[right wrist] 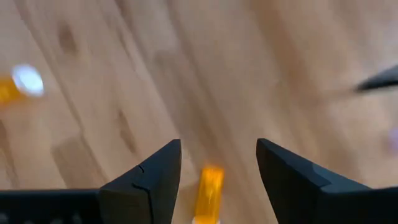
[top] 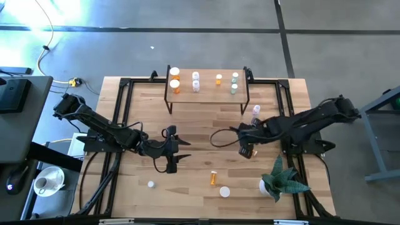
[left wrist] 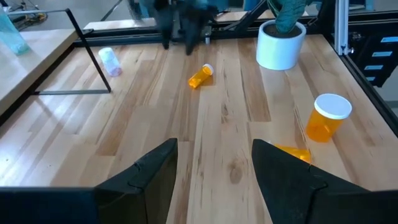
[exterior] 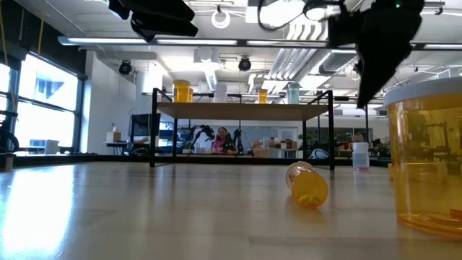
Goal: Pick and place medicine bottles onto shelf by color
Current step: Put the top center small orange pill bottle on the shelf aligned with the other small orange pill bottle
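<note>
one orange bottle point(right wrist: 210, 190) lies on the table below the open, empty right end effector point(right wrist: 217, 180).

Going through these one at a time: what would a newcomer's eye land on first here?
Probably the shelf at the table's far edge, with small bottles lined up on top. Next, the two dark arms meeting mid-table, left gripper and right gripper both empty with fingers apart. An orange bottle lies on its side near the front, beside an upright white-capped bottle.
</note>
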Available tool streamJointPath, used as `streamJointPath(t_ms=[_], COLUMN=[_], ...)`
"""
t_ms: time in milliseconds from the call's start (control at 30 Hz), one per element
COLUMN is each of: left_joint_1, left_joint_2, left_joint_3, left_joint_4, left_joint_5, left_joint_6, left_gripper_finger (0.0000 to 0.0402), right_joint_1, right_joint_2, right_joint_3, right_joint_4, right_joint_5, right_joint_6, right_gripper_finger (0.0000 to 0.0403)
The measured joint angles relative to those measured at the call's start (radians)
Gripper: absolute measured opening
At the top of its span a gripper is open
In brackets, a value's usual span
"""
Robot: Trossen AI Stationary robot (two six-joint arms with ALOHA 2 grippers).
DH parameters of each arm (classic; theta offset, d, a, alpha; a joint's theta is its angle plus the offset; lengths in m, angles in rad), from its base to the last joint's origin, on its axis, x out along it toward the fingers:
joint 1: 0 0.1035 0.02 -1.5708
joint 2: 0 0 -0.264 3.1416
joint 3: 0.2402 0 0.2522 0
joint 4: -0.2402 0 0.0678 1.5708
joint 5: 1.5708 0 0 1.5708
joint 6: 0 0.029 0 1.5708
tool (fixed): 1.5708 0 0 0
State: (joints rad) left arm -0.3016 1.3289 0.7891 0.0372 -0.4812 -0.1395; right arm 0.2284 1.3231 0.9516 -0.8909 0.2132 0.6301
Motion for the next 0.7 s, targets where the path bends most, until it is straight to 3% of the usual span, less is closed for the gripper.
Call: streamJointPath(t_ms=[233,700], left_joint_1=[0.0,0.0], left_joint_2=[0.0,0.0], left_joint_3=[0.0,0.0], left_joint_4=[-0.019,-0.019], left_joint_5=[0.0,0.0], left_joint_6=[-0.015,-0.018], left_gripper_finger=[0.0195,0.0195], right_joint_1=[-0.005,-0.003], right_joint_2=[0.12,0.291], right_joint_3=[0.0,0.0], right_joint_4=[-0.063,-0.079], right_joint_5=[-0.125,-0.162], right_joint_6=[0.052,0.098], right_gripper_finger=[0.02,0.02])
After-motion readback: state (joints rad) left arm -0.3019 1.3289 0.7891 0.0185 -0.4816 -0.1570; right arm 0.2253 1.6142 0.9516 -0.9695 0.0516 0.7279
